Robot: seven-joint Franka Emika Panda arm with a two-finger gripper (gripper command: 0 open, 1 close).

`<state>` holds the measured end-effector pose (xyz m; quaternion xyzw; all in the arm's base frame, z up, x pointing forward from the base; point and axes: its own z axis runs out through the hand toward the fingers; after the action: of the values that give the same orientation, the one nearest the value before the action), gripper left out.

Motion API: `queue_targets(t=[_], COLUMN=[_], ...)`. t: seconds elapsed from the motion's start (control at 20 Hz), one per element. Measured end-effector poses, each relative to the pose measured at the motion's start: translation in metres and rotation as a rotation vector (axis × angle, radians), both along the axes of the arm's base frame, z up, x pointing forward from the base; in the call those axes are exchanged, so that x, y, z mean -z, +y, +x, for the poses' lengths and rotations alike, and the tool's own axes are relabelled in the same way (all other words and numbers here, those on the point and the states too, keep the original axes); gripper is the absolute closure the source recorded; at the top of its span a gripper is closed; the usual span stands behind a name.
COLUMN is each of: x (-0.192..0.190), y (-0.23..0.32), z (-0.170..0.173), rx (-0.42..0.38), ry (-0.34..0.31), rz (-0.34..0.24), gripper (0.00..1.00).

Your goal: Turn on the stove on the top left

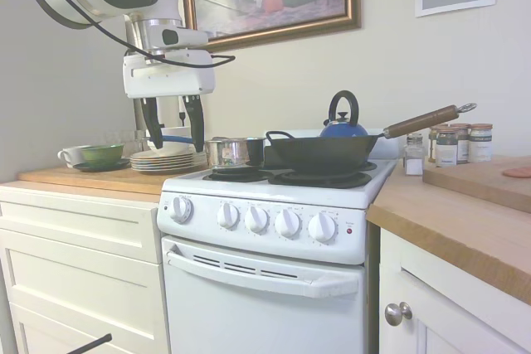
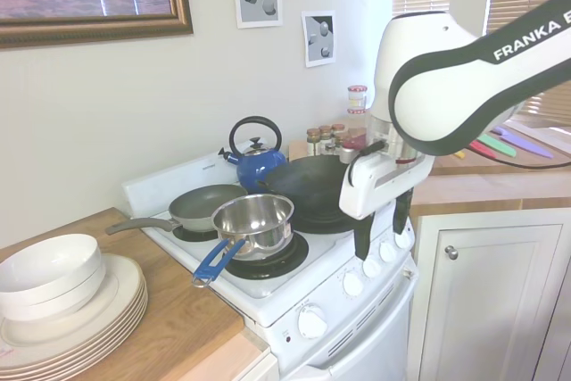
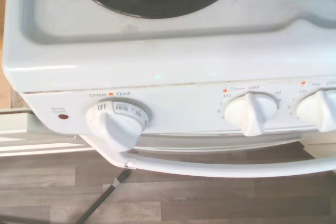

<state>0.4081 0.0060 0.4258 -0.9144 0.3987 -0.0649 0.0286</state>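
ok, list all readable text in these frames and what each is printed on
"FRANKA": on the robot arm, cut off at the frame edge.
"OVEN TEMP": stove panel, above the oven knob.
"OFF", "BROIL": on the oven knob's dial.
"OFF", "LO", "HI": around the burner knob next to it.
"LO": beside the next knob, rest cropped.
Too small to read: print above the red light, spice jar labels.
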Motion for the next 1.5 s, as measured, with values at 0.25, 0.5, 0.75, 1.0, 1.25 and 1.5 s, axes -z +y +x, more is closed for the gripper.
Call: queue_targets(t=[0.25,0.5,0.75,1.0,1.25,1.5], x=[0.003,0.012,0.034,0.051,0.059,0.070], y=[-0.005,-0.020,-0.040,-0.058,-0.074,-0.090], z=[0.002,0.016,0.045,0.068,0.079,0.084], rx=[-0.006,-0.011,-0.017,-0.026,-0.016,0.010], ry=[0.008,0.032,0.070,0.106,0.120,0.122], rz=[0.003,0.009,0.004,-0.031,-0.052,-0.053], gripper=[0.00,0.00,0.00,1.00,1.00,1.00])
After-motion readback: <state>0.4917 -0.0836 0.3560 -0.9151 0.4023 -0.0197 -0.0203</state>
